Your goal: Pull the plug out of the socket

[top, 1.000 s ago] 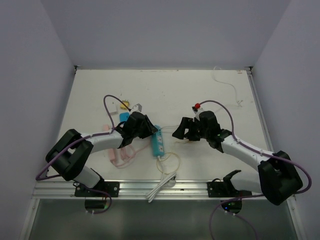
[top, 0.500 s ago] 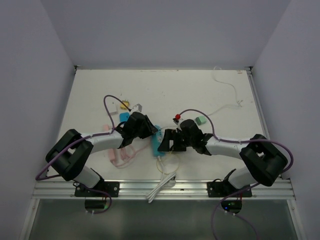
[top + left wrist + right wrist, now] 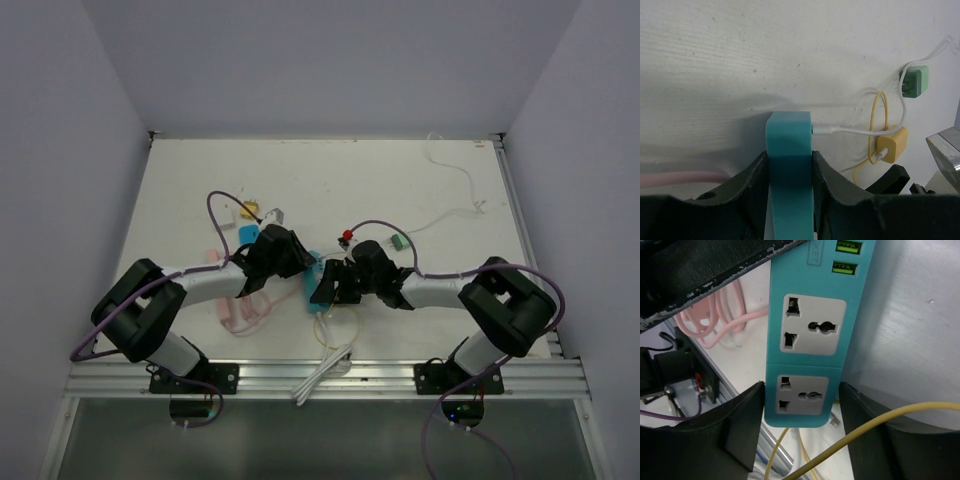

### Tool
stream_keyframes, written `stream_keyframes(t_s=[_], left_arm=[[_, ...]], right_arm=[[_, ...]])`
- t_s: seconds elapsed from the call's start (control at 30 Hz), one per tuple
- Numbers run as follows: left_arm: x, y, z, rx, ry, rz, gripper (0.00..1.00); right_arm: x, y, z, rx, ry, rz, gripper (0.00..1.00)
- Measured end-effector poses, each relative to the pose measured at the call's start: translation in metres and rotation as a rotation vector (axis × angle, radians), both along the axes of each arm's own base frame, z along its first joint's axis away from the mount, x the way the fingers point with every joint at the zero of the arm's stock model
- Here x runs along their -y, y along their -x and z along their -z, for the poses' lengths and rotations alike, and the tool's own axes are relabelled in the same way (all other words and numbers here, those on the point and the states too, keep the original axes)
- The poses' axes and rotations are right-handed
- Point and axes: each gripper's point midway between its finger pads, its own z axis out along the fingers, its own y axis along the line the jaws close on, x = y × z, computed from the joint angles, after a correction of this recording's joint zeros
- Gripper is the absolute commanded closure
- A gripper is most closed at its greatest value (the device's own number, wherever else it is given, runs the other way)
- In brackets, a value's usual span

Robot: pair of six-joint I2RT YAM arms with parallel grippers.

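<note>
Low down, left fingers point(image 3: 747, 192) clamping power strip point(image 3: 788, 145), right fingers point(image 3: 742, 427) straddling its end, grip unclear.

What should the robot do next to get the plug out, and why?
Probably close the right gripper on the teal power strip to hold it, so the left can let go and grab the white plug. The left gripper clamps the strip, holding it steady. The right jaws only straddle the end with empty sockets, nothing to pull there; the plug sits at the other end.
</note>
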Motion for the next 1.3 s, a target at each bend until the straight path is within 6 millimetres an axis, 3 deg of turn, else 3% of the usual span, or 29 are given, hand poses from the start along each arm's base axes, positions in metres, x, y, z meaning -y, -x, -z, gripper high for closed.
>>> stream_keyframes(t_s=[0.2,0.23,0.33,0.37,0.47,0.63,1.03,1.3], left_arm=[[-0.002,0.000,-0.003,0.003,-0.001,-0.008,0.75],[-0.002,0.001,-0.003,0.002,-0.002,-0.009,0.72],[-0.005,0.003,-0.004,0.005,-0.001,-0.010,0.47],[-0.005,0.004,-0.005,0.006,0.000,-0.007,0.35],[-0.007,0.012,-0.007,0.003,0.010,0.000,0.23],[-0.010,0.025,-0.008,-0.011,0.027,0.012,0.21],[0.001,0.066,0.013,-0.105,0.059,0.051,0.34],[0.009,0.067,0.010,-0.107,0.089,0.030,0.40]], right_arm=[[-0.002,0.000,-0.001,-0.013,-0.010,0.011,0.81],[-0.002,0.000,-0.001,-0.011,-0.010,0.011,0.85],[-0.003,0.001,-0.001,-0.009,-0.010,0.007,0.93],[-0.003,0.001,-0.001,-0.007,-0.009,0.009,0.94],[-0.002,0.000,-0.001,-0.006,-0.007,0.010,0.95],[-0.001,0.000,-0.001,0.001,-0.004,0.011,0.96],[0.000,-0.001,-0.001,0.015,-0.001,0.007,0.96],[0.000,-0.001,-0.001,0.024,-0.012,0.009,0.96]])
